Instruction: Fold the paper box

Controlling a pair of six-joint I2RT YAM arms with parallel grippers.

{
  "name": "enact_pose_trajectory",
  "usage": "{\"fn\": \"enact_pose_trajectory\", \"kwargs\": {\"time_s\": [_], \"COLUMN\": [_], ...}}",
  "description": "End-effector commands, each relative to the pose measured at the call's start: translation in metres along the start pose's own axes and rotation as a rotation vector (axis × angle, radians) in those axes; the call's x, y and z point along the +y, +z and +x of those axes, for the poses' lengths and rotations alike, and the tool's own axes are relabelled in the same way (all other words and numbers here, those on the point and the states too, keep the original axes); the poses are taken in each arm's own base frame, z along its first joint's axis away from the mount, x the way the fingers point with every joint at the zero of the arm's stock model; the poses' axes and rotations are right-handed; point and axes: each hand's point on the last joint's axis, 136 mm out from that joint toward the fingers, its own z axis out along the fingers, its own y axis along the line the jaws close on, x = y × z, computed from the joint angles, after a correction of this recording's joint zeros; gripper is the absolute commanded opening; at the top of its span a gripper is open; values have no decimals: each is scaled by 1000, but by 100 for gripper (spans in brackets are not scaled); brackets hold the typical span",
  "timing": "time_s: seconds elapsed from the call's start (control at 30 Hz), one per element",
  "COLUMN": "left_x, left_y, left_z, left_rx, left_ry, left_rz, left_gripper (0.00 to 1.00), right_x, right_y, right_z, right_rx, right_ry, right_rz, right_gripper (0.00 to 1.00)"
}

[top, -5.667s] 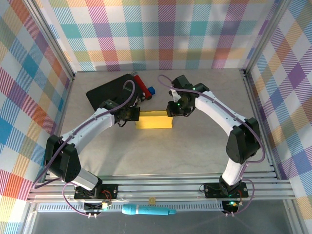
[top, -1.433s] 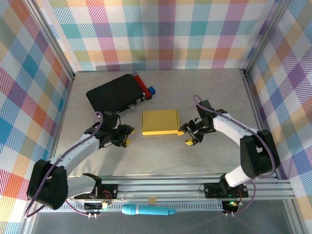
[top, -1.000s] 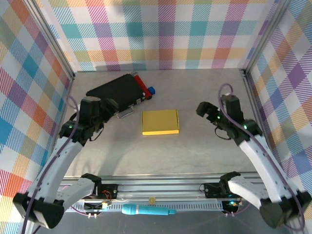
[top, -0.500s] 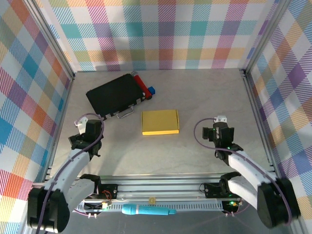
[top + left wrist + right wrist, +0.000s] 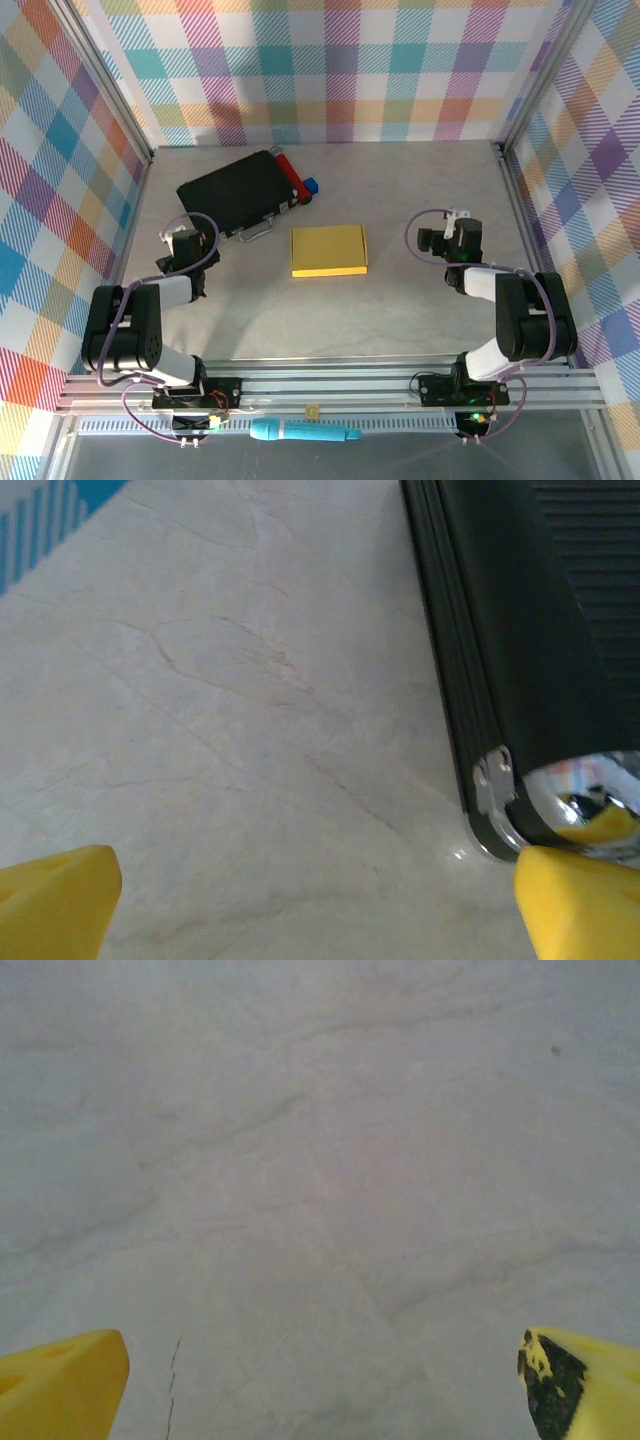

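The paper box lies as a flat yellow rectangle in the middle of the table, with nothing touching it. My left gripper rests low on the table well to its left, just in front of the black case. In the left wrist view the left gripper is open, its yellow fingertips wide apart over bare table, and the case's corner is at the right. My right gripper sits well to the right of the box. In the right wrist view the right gripper is open over bare table.
A red and blue object lies against the case's right end. Metal frame posts and checked walls close in the table on three sides. A teal pen-like thing lies beyond the front rail.
Both arms have drawn back from the box's ends and folded down towards their bases, grippers now fully open. The box has shifted slightly to the right.
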Motion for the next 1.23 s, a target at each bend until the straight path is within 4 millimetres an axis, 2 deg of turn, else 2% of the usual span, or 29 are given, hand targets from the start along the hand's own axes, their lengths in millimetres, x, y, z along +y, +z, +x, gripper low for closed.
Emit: {"fn": "enact_pose_trajectory", "kwargs": {"time_s": [0.0,0.07,0.17,0.33,0.43,0.47,0.53,0.6,0.67,1.2], "left_x": [-25,-24,-23,-32,-56,-65,-72,-69,-73,-73], "left_y": [-10,-21,-30,-29,-29,-28,-26,-22,-15,-15], "left_z": [-39,-38,-37,-36,-31,-24,-22,-17,-21,-20], "left_rx": [-163,-231,-297,-286,-298,-290,-346,-276,-260,-255], "left_ry": [-68,-79,-79,-25,78,120,143,145,158,153], "left_rz": [160,193,210,181,227,254,258,231,223,235], "left_gripper": [100,100,100,100,100,100,100,100,100,100], "right_x": [17,20,20,18,18,18,18,19,19,18], "right_y": [-10,-13,-10,-7,-8,-8,-8,-7,-8,-7], "right_z": [-14,-11,-11,-10,-10,-10,-10,-10,-10,-11], "right_rx": [-133,-189,-165,-141,-143,-142,-142,-140,-140,-139], "right_ry": [-6,-21,-21,-13,-13,-13,-12,-12,-12,-7], "right_rz": [-99,-120,-113,-108,-106,-107,-106,-109,-110,-120], "right_gripper": [99,99,99,99,99,99,99,99,99,99]}}
